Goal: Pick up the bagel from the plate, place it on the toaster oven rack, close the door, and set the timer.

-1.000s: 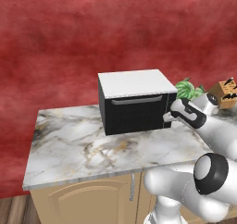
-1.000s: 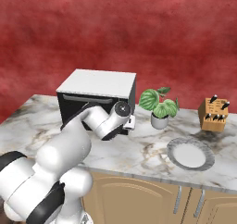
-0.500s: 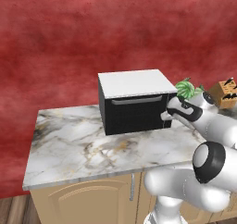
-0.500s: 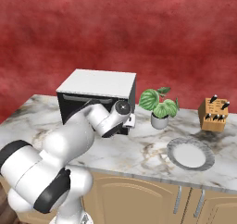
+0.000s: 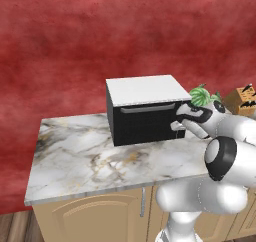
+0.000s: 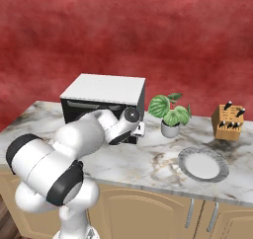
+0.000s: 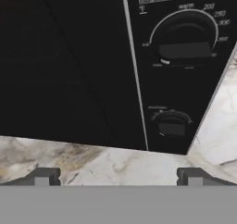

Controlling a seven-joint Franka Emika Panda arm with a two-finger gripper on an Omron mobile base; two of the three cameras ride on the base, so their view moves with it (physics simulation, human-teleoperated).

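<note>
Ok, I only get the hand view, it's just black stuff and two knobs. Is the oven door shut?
Observer: Yes. From the left base view the door stands upright, shut flat against the toaster oven.
Operator: Where's the plate?
Observer: On the counter, out to the oven's right past a potted plant. The plate is bare.
Operator: Anything else out there?
Observer: A knife block stands behind the plate.

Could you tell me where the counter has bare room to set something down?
The widest bare marble lies left of and in front of the toaster oven. A smaller patch sits between the oven and the plate. The right end is crowded: potted plant, knife block, plate.
</note>
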